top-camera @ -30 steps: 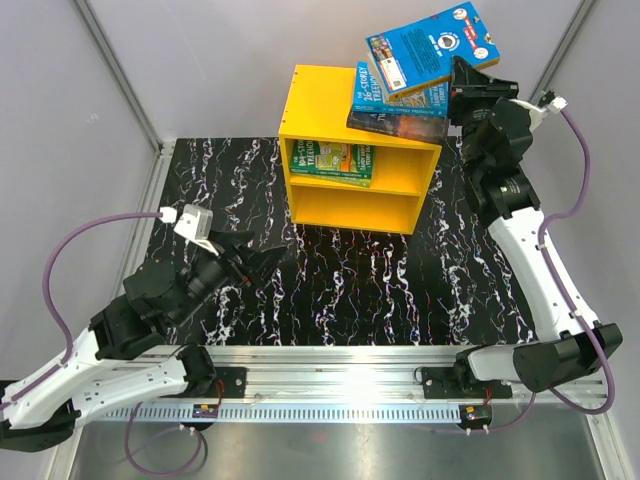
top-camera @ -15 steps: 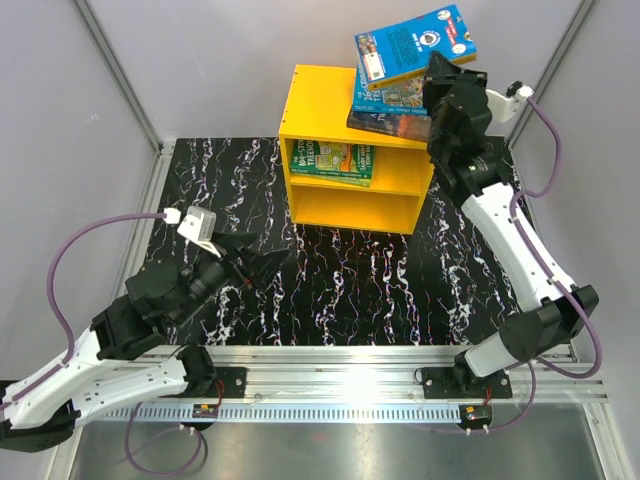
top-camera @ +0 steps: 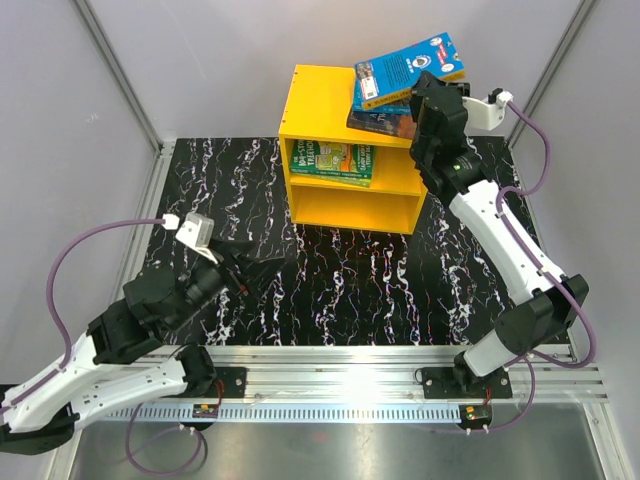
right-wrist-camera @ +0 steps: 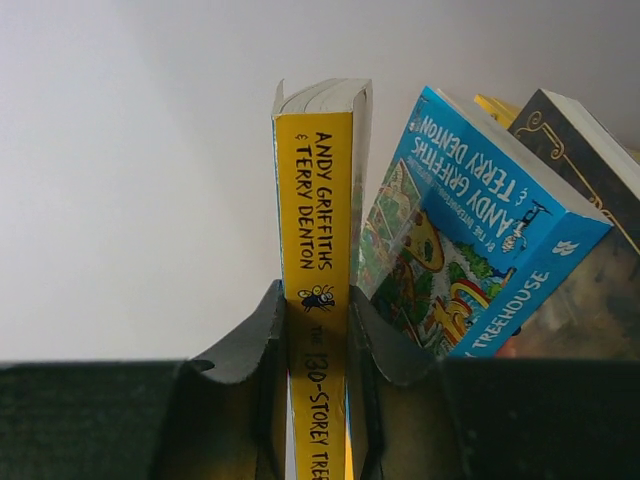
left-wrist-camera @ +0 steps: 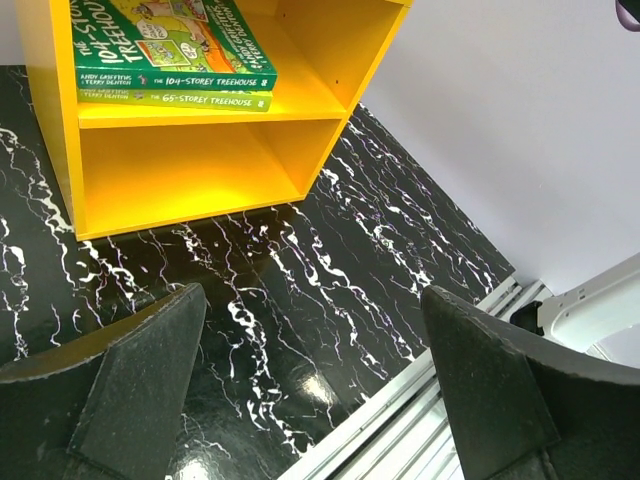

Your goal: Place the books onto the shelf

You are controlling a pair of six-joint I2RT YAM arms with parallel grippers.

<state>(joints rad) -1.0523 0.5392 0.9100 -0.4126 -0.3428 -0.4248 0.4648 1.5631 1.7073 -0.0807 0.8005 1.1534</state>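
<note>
Right claw [right-wrist-camera: 318,312] pinches yellow-spined book [right-wrist-camera: 316,180] (spine in wrist and top views).

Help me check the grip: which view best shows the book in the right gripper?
The right wrist view: the held book is close up, yellow spine pinched in the right gripper. The top view shows its blue cover tilted over the shelf, grip hidden. The left wrist view misses it.

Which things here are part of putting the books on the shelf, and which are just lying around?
Part of the job: yellow shelf, two green books in its upper compartment, blue book and dark book on its top, yellow-spined book clamped in the right gripper.

Just there: black marbled table, purple cables, metal rail, open left gripper.
</note>
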